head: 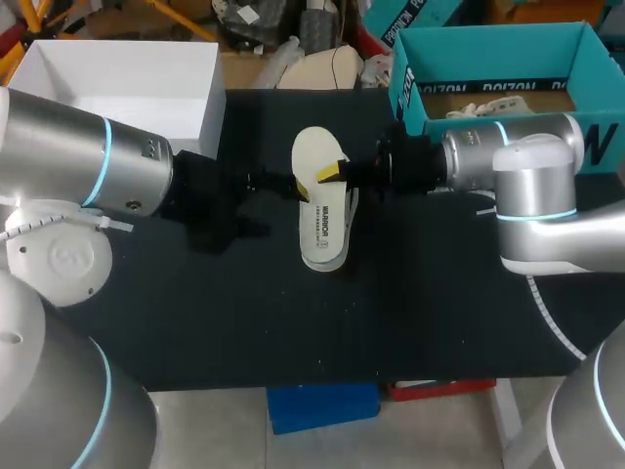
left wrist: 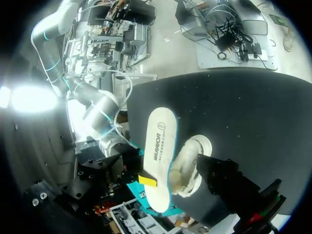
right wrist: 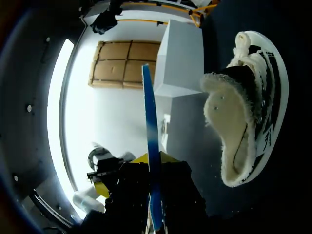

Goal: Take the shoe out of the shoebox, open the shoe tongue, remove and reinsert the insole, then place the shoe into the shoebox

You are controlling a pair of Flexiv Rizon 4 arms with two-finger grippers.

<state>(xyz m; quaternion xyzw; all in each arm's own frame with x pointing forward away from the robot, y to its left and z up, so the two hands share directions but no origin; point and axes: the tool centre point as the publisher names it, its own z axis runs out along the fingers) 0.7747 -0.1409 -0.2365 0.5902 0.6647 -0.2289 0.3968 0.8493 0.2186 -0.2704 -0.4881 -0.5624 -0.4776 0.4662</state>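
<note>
- Two arms meet mid-table: the right gripper (head: 329,174) is clamped on the flat cream foam insole (head: 320,220), holding it in the air.
- The white fleecy sneaker with black stripes (right wrist: 248,107) lies on the dark mat (head: 439,293) just beneath it. The left gripper (head: 291,186) sits at its 9 o'clock side, open and not gripping.
- Removal looks done and reinsertion is next: tip the insole toe-first into the opening.
- The teal cardboard shoebox (head: 410,93) waits at 2 o'clock.

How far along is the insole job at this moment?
Done: the cream fleecy shoe is out of the teal cardboard shoebox, on the black table. In hand: the right gripper holds the white printed insole over it. Left: reinsert the insole, box the shoe.
</note>
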